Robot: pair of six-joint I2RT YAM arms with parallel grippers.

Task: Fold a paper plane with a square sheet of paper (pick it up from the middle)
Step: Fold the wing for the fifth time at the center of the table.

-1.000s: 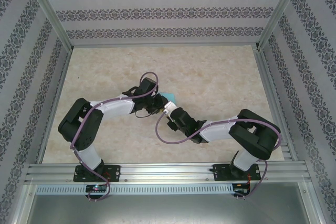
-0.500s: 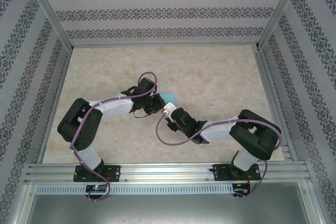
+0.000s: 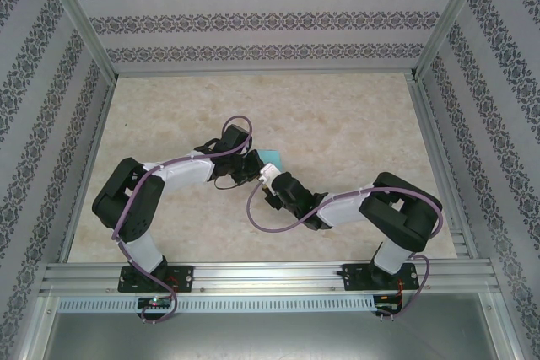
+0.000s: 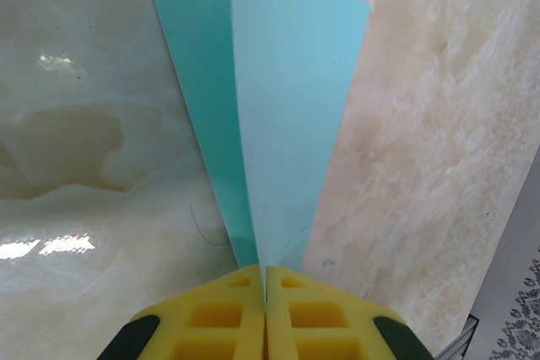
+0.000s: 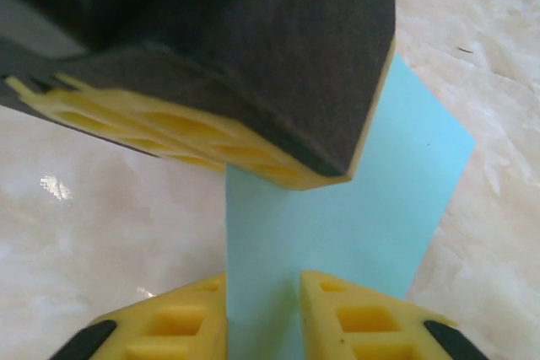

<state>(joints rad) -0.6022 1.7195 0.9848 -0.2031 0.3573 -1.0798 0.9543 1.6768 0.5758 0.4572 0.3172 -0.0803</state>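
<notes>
**Helper:** While you have it in hand, where is it, and what is holding it?

**Me:** My left gripper (image 4: 265,286) is pinched shut on the sharp tip of the paper plane (image 4: 283,99). The plane fans out away from my fingers over the middle of the table (image 4: 422,166), well off every edge. I cannot tell whether it touches the surface.

**Helper:** And the right gripper?

**Me:** My right gripper (image 5: 263,314) stands narrowly apart, with one finger on each side of the turquoise paper. I judge it is not squeezing.

**Helper:** How will it handle?

**Me:** It should be featherlight and thin, floppy away from the folds, and easy to crush or tear. The layers ought to be stiffest along the centre crease. I'd take it there, midway along, with a gentle pinch across the layers. A grip out on a wing would likely bend it, and the smooth paper may slip.
</notes>
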